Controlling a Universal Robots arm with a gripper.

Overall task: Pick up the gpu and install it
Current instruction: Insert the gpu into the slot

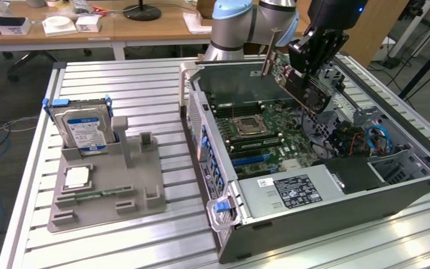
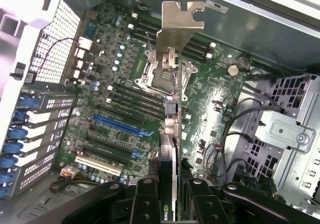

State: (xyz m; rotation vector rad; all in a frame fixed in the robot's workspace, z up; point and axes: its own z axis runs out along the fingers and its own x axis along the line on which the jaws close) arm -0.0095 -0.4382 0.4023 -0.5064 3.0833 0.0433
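The open computer case [image 1: 226,168] lies on its side with the motherboard [image 1: 263,131] facing up. The gpu [image 1: 302,84] hangs tilted above it, seemingly clear of the board, and the gripper [image 1: 318,53] is clamped on its cooler end. Doing this step well likely means levelling the card's edge squarely over a long slot such as the blue slot [image 2: 117,125], with the silver bracket [image 2: 179,28] lined up against the case's rear wall, before any downward press.
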